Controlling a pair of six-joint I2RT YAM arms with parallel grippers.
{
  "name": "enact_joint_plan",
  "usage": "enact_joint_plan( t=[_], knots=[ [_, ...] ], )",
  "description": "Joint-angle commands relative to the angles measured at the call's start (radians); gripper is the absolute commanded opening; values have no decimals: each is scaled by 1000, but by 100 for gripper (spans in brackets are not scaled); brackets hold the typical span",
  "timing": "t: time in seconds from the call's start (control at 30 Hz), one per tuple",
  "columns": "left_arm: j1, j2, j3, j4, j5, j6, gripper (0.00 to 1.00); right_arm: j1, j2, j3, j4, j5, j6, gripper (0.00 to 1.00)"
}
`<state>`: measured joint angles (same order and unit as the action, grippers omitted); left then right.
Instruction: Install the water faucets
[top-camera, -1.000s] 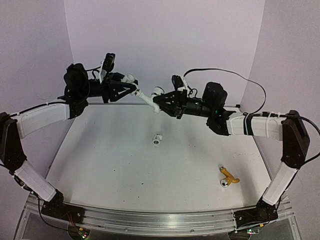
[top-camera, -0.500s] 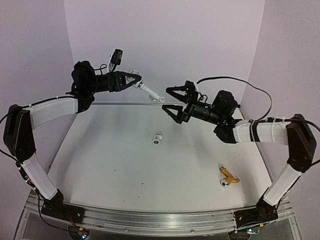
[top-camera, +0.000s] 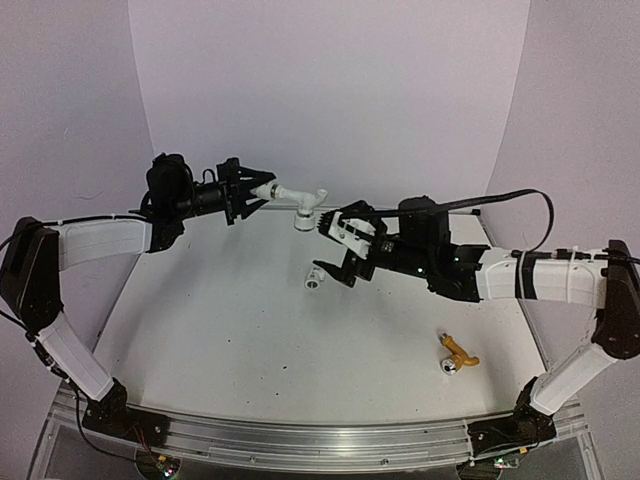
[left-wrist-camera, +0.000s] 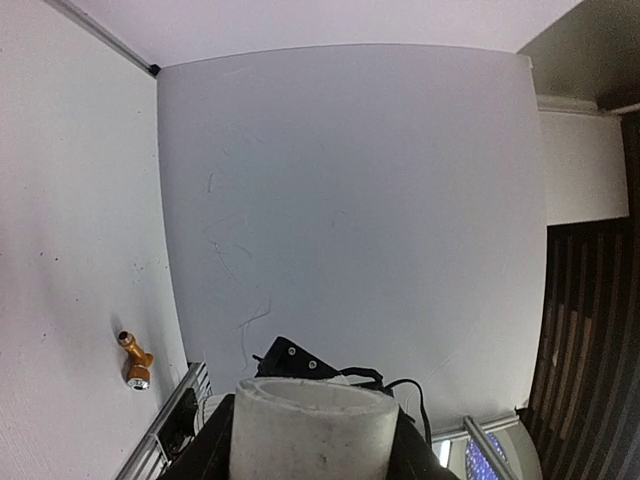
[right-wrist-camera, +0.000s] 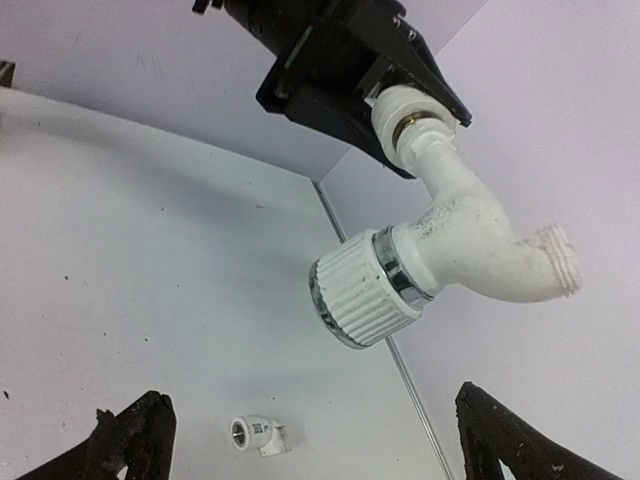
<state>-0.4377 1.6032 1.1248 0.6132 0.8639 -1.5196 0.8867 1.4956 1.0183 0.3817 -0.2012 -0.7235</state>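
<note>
So the left gripper (top-camera: 247, 192) is clamped on the back end of the white faucet (top-camera: 292, 198) and holds it up in the air near the back wall, spout end sticking out toward the right arm. The right gripper (top-camera: 326, 248) has its fingers spread wide with nothing in them, just below and beside that faucet without touching it. The yellow-gold faucet (top-camera: 457, 354) lies on the table (top-camera: 220, 340) well off to the right, and a stubby white pipe fitting (top-camera: 316, 277) sits near mid-table.
</note>
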Motion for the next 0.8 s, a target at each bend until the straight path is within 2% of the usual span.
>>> enact_joint_plan(
  t=[0.0,0.07,0.17,0.3,0.47,0.67,0.7,0.77],
  knots=[
    [1,-114,-46,29,-81,-29,0,-6,60,170,-33,-30,42,98],
    [0,-142,-59,26,-105,17,0,-6,88,192,-37,-90,209,97],
    [-1,-169,-70,20,-133,74,0,-6,124,205,-9,-174,372,91],
    [-2,-194,-68,12,-154,146,0,-8,186,275,34,-139,743,81],
    [-12,-197,-67,13,-152,185,0,-8,233,359,45,-116,1041,73],
    [-28,-190,-60,12,-144,227,0,-8,258,395,48,-64,1164,63],
    [-35,-190,-55,12,-148,268,0,-9,263,397,49,-80,1233,56],
    [-44,-189,-46,13,-153,347,0,-9,267,392,86,-158,1336,50]
  ],
)
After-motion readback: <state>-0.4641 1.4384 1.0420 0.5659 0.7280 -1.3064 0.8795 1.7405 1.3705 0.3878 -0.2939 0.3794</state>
